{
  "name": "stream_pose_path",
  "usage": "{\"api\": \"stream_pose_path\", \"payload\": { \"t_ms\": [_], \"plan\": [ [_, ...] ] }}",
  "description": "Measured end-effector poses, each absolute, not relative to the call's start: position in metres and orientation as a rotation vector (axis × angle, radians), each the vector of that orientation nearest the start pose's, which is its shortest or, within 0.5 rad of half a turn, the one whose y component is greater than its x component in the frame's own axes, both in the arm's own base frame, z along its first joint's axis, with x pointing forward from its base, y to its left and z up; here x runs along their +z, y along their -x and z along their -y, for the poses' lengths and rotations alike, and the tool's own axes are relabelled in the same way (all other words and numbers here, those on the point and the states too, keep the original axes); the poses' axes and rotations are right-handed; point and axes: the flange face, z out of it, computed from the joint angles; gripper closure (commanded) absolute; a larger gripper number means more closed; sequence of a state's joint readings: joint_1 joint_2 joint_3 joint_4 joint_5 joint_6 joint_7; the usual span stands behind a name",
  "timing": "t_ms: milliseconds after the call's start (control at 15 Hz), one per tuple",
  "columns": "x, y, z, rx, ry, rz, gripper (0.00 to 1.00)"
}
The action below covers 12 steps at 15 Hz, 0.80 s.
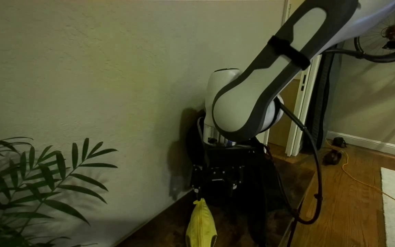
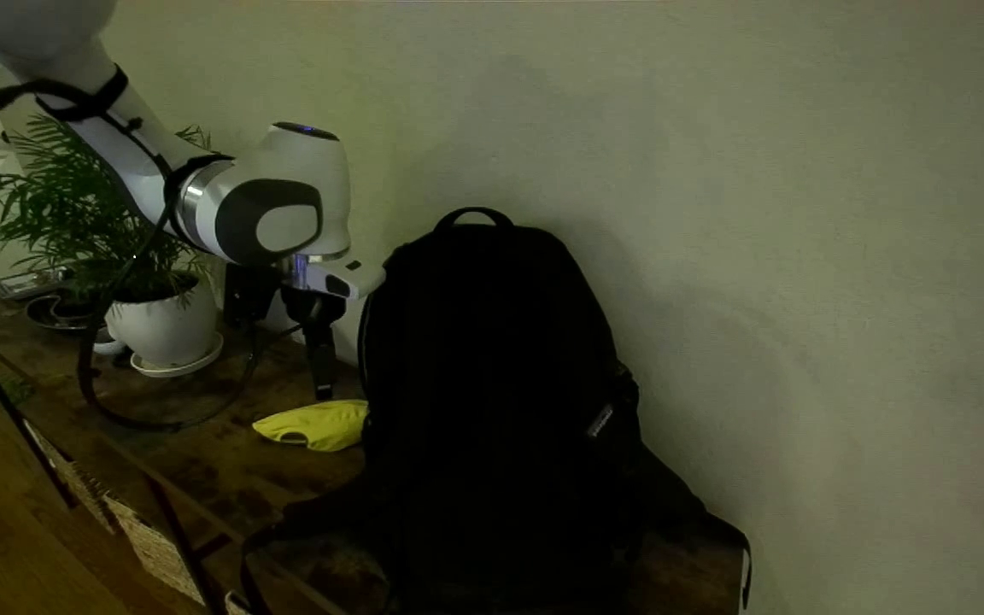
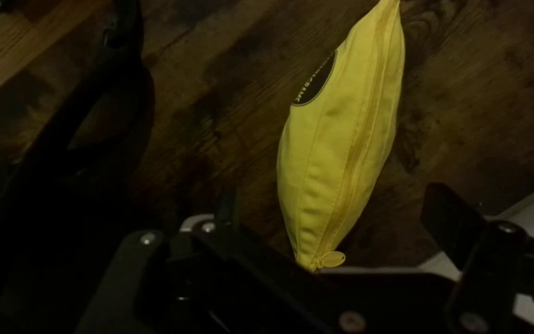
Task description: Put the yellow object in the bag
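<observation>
The yellow object (image 2: pixel 317 425) is a soft, banana-shaped pouch with a zipper and a dark oval patch. It lies on the dark wooden table and also shows in an exterior view (image 1: pixel 201 226) and in the wrist view (image 3: pixel 341 139). The bag (image 2: pixel 492 384) is a black backpack standing upright against the wall, and it hides the pouch's right end in that view. My gripper (image 3: pixel 336 208) is open and empty, its fingers apart above the pouch's near end. In an exterior view the gripper (image 2: pixel 321 376) points down just above the pouch.
A potted plant (image 2: pixel 169 329) in a white pot stands on the table (image 2: pixel 202 453), and its leaves (image 1: pixel 46 171) show at the left. The wall (image 2: pixel 799 256) is close behind the bag. A black strap (image 3: pixel 63 125) lies left in the wrist view. A cable (image 1: pixel 317 185) hangs from the arm.
</observation>
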<state>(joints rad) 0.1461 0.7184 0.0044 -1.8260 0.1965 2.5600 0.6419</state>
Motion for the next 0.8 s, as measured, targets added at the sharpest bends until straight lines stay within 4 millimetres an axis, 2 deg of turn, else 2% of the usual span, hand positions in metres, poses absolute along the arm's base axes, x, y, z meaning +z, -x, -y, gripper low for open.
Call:
{"api": "stream_pose_path", "payload": {
  "t_ms": [333,800],
  "plan": [
    [0.111,-0.647,-0.095,0.055,2.864,-1.05,0.0],
    [0.089,-0.663,-0.109,0.04,2.856,-1.082,0.0]
  ]
}}
